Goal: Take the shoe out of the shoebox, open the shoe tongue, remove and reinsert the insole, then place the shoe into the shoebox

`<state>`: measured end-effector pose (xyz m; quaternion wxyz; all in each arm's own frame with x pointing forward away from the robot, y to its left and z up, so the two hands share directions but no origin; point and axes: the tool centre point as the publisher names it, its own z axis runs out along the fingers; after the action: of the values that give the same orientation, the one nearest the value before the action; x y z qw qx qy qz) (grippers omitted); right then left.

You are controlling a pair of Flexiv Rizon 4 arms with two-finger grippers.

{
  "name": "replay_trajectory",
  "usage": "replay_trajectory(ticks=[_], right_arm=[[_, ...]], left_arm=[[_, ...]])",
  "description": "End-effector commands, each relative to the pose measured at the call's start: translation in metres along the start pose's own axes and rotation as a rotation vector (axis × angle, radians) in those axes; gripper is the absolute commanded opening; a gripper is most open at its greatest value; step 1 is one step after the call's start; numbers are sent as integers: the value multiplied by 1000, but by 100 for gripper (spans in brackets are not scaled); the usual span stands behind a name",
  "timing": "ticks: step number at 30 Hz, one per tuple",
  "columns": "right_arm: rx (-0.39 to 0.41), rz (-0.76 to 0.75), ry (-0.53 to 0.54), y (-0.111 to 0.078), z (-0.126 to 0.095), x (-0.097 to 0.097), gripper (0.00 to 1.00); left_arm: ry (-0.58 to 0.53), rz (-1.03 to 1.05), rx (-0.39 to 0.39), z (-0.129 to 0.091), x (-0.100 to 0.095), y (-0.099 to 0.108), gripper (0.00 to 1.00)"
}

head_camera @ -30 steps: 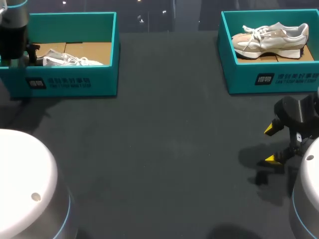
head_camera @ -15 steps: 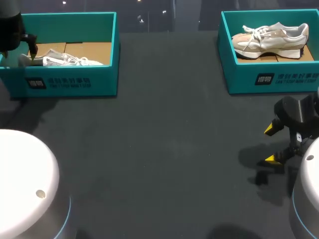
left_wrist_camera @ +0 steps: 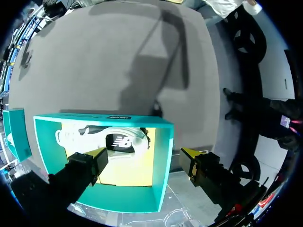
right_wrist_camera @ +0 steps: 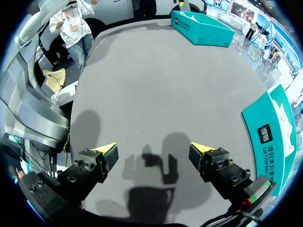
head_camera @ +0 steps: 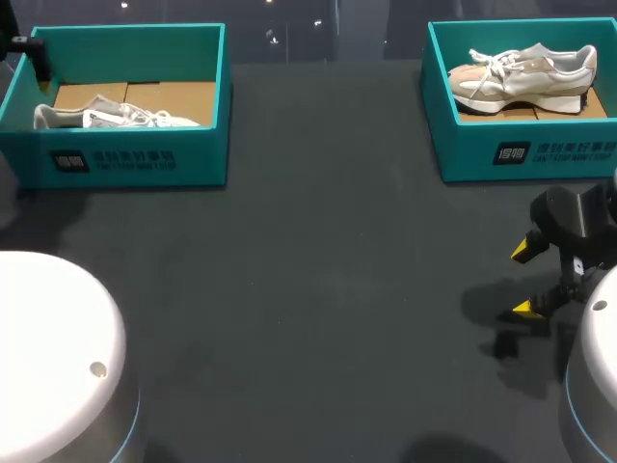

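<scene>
Above the left teal cardboard shoebox the left hand hangs spread wide, one yellow tip over the box, the other apparently outside its end wall. The white-and-grey sneaker lies inside, untouched. A good lift means straddling the midfoot squarely, clear of the laces, before closing. The right hand hovers wide open over the dark tabletop, near a second teal shoebox holding a beige-and-white sneaker

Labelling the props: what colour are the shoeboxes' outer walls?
Teal; the left shoebox shows it best in the head view.
</scene>
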<state>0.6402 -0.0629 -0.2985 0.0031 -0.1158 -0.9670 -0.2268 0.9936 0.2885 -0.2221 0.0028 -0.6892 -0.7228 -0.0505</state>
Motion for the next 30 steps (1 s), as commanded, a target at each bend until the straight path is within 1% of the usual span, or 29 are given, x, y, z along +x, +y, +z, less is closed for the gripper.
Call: replay_trajectory(ticks=[1,5,9,23,25,27,28,30], right_arm=[[1,0,-4,-1,0,2,100],[1,0,-4,-1,0,2,100],[1,0,-4,-1,0,2,100],[1,0,-4,-1,0,2,100],[-1,3,-39,6,-8,-5,100],[-3,82,-52,12,-17,-19,100],[17,104,-64,15,-21,-25,100],[29,221,-59,19,-28,-42,100]], left_arm=[[-38,6,-17,-18,10,-13,100],[-68,13,-18,-28,11,-17,100],[-85,31,-12,-36,9,-20,100],[-85,31,-12,-36,9,-20,100],[-85,31,-12,-36,9,-20,100],[-85,31,-12,-36,9,-20,100],[-85,31,-12,-36,9,-20,100],[-85,31,-12,-36,9,-20,100]])
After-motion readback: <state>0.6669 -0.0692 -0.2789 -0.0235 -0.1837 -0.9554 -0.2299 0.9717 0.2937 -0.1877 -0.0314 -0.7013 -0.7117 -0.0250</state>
